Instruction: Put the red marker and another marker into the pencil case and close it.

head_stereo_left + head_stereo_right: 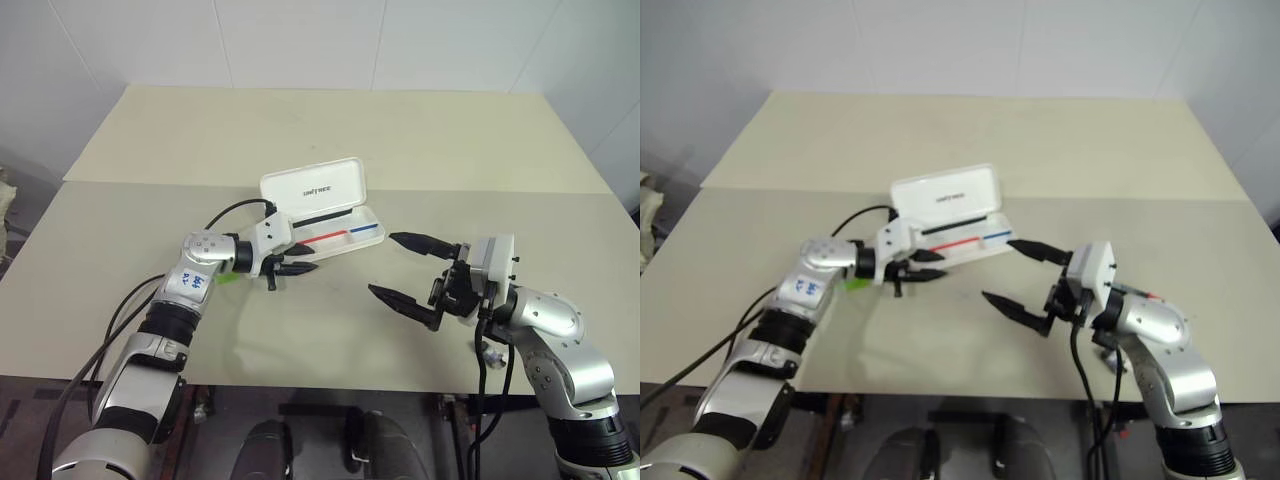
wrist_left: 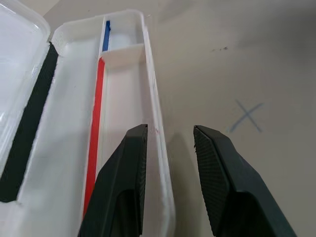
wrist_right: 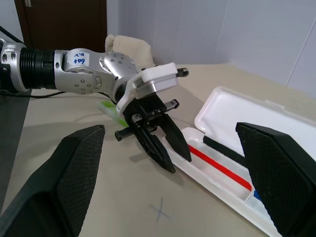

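The case (image 1: 312,190) lies open in the middle of the table (image 1: 300,130). Its lid stands up on the far hinge and its tray faces the robot, so a marker can be dropped straight in. The tray holds only a thin red stripe and a blue one; a black band runs along the lid. I see no marker inside, so I judge the loading not yet done.

The left gripper (image 1: 314,257) sits at the tray's near left end, pointing along it and slightly down. Its fingers are partly apart with nothing between them but the tray's front wall: one finger is over the tray, the other outside it. That looks like a pose for steadying or nudging the case rather than for carrying anything.

The green marker (image 3: 109,108) lies on the table behind the left wrist, partly hidden by the arm, near the case but not in it. A small red tip (image 1: 1151,296) shows just past the right forearm; it may be the red marker, but it is too small to tell.

The right gripper (image 1: 382,263) hovers to the right of the case, well apart from it. Its fingers are spread wide and empty, probably waiting clear of the left arm's work.
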You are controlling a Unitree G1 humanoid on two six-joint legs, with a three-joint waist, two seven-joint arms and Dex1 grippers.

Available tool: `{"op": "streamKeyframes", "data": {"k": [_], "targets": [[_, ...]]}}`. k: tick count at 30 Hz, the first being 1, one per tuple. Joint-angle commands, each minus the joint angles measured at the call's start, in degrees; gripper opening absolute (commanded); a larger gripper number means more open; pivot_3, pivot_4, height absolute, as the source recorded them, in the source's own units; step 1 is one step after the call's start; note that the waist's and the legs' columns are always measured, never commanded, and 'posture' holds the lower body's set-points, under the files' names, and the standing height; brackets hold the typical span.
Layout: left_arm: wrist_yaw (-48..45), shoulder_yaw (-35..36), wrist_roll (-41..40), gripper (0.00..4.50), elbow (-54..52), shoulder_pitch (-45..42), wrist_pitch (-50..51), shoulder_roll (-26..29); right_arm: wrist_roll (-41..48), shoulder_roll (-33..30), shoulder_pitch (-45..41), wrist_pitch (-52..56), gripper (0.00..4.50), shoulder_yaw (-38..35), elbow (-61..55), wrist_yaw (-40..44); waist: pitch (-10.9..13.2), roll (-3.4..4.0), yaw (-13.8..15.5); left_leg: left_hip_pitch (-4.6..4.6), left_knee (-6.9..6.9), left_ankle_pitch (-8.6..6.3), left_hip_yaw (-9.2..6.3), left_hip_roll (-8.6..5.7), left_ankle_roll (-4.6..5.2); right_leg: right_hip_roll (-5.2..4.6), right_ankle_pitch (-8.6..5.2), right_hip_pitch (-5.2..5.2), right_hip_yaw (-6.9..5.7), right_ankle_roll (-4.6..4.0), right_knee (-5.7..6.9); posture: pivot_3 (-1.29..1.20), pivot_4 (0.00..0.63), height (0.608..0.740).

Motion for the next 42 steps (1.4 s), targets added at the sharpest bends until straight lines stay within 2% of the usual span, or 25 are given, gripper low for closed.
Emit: {"op": "streamKeyframes", "data": {"k": [1,13,16,19,25,29,35,42], "targets": [[1.3,0.5,0.0,1.47,0.6,-2.0,0.4,-1.2,0.4,-0.2,-0.8,-0.7,4.5,-0.6,-2.7,-0.4,0.0,0.0,0.0,0.0,-0.01,0.0,0.01,0.0,0.0,0.0,0.0,-0.01,0.01,0.0,0.0,0.0,0.15,0.74],[-3.4,-4.4,3.9,1.47,-1.0,-3.2,8.4,1.4,0.8,-0.9,-2.0,-0.3,4.5,-1.1,-2.6,-0.4,0.0,-0.01,-0.2,0.0,0.02,0.0,0.15,-0.02,0.0,0.08,0.01,-0.1,0.14,-0.01,0.05,0.0,0.15,0.74],[-3.7,-5.7,5.3,0.9,-1.1,-3.2,8.7,2.2,0.9,-1.1,-2.7,-0.1,4.5,-1.1,-2.4,-0.4,0.0,-0.01,-0.2,0.01,0.01,0.0,0.16,0.0,0.0,0.11,0.01,-0.1,0.16,-0.02,0.06,0.0,0.15,0.74],[-4.1,-6.7,6.5,0.01,-1.9,-2.4,8.6,2.7,1.0,-1.4,-3.3,0.0,4.5,-1.2,-2.3,-0.1,0.0,-0.02,-0.1,0.02,0.0,0.0,0.17,-0.01,-0.01,0.12,0.0,-0.11,0.17,-0.03,0.05,0.0,0.15,0.74],[-4.5,-8.1,7.8,0.01,-3.2,-1.0,7.4,3.6,1.4,-2.0,-4.4,0.4,4.5,-1.5,-2.0,0.2,0.0,-0.04,-0.2,0.04,0.0,-0.01,0.2,0.01,-0.01,0.11,0.0,-0.11,0.21,-0.03,0.06,0.0,0.15,0.74],[-5.2,-7.2,5.8,0.01,-5.4,-0.4,7.1,2.9,1.5,-2.2,-4.9,0.6,4.5,-1.5,-1.5,0.5,0.0,-0.04,-0.2,0.05,-0.01,-0.01,0.2,0.01,-0.01,0.13,-0.01,-0.11,0.22,-0.04,0.06,0.0,0.15,0.74],[-9.1,-4.7,-0.2,0.01,-15.3,2.6,6.8,2.9,1.8,-2.6,-5.0,0.8,4.5,-1.6,-1.0,1.2,0.0,-0.05,0.0,0.02,0.0,-0.02,0.21,0.02,0.01,0.1,-0.01,-0.11,0.23,-0.03,0.06,0.0,0.15,0.74],[-12.5,-5.1,-1.2,0.01,-25.0,9.1,6.0,7.2,2.1,-2.6,-4.9,0.9,4.5,-1.7,-0.6,1.7,0.0,-0.05,-0.3,0.04,0.05,-0.02,0.24,0.04,0.02,0.1,0.0,-0.12,0.27,-0.03,0.11,0.0,0.15,0.74]]}}
